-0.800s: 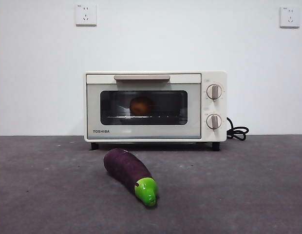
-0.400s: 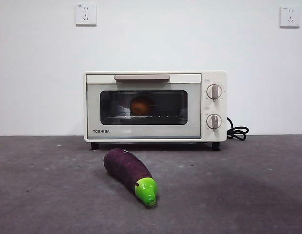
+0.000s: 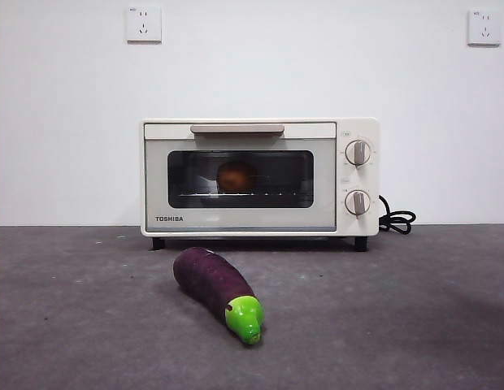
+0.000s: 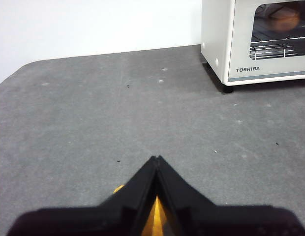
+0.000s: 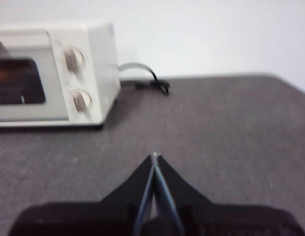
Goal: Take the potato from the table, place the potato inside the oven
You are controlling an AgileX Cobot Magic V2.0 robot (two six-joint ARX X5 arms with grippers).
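Oven (image 3: 260,177): 1 unit, cream-white, TOSHIBA on door, at back of counter (image 3: 414,325) against the wall. Door closed. Contents: 1 potato (image 3: 236,175), orange-brown, on the wire rack behind the glass, left of window centre. Nothing else seen inside. 2 knobs on the right panel, one above the other. Black cord (image 3: 396,219) coiled on counter just right of oven.

Counter: 1 eggplant (image 3: 215,284), dark purple w/ green tip, lying in front of oven, apart from it, tip toward camera; 1 yellow-orange object, near my left fingers.

Wall: 2 sockets (image 3: 143,24), upper left & upper right.

My left fingers (image 4: 156,160): pressed together, gripping nothing, low over counter, in front of a partly hidden yellow-orange object, left-front of oven; potato seen through the glass from here. My right fingers (image 5: 154,157): closed too, empty, over counter to the right of oven, facing knobs & cord; view blurred. Neither arm shows in front view.
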